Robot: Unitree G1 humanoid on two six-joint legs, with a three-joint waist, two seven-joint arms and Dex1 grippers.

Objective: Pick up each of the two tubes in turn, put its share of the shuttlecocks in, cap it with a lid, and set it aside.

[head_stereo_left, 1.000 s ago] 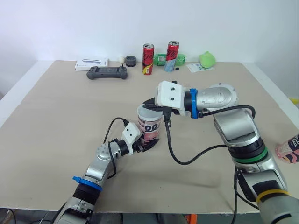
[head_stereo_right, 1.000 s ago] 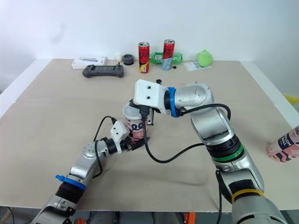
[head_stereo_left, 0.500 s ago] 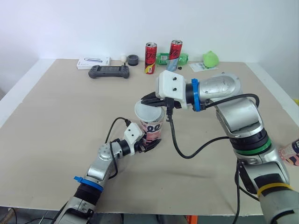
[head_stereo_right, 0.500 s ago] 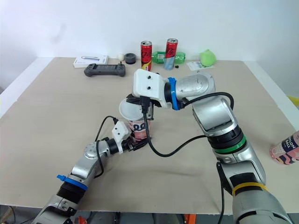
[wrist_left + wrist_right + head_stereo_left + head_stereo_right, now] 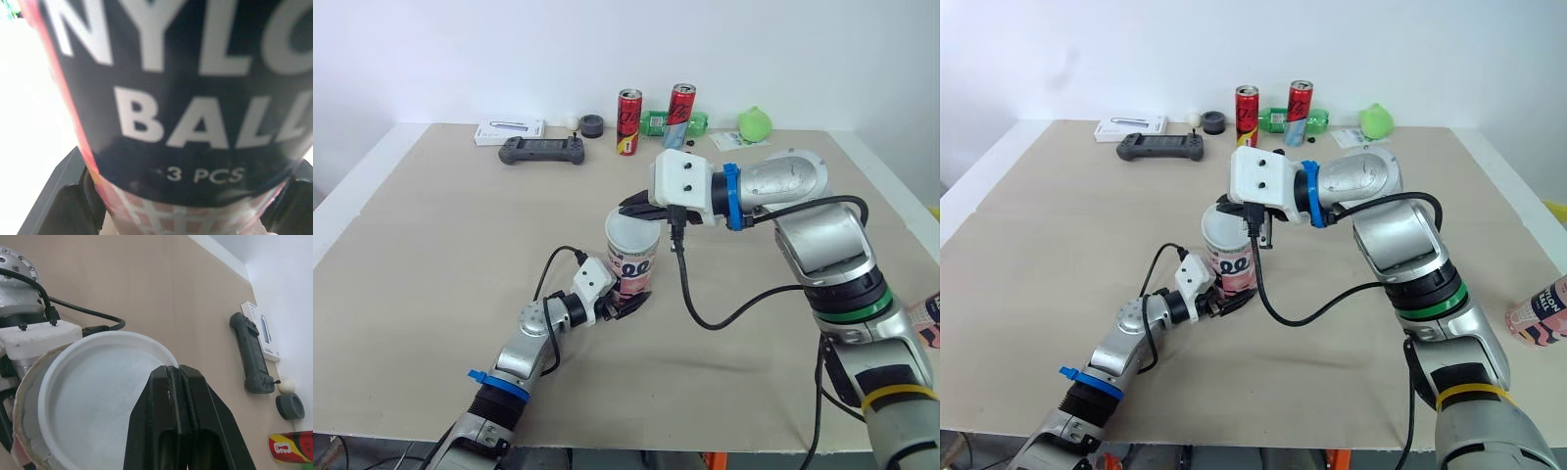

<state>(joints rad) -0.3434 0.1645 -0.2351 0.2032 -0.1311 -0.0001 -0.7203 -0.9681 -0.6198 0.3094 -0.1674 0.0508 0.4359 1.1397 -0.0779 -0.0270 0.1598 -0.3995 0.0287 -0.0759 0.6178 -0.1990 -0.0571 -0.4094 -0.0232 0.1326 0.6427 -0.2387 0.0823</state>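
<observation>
Two tubes [image 5: 630, 266], one lid [image 5: 98, 382], two cans [image 5: 626, 122].

far edge, left to right — white box [image 5: 509, 131], black controller [image 5: 540, 151], white ball [image 5: 572, 122], dark cap [image 5: 592, 125], red can [image 5: 627, 122], second red can [image 5: 680, 115], green bottle [image 5: 654, 123], green lump [image 5: 755, 123]; pink tube [image 5: 1538, 311] at right edge.

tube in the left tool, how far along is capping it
Done: the left tool grips the tube near its base. In hand: the right tool pinches the white lid over the mouth, skewed, tube rim showing one side, so not seated. Left: press it home, set it aside. A second tube sits far right, state unclear.
</observation>
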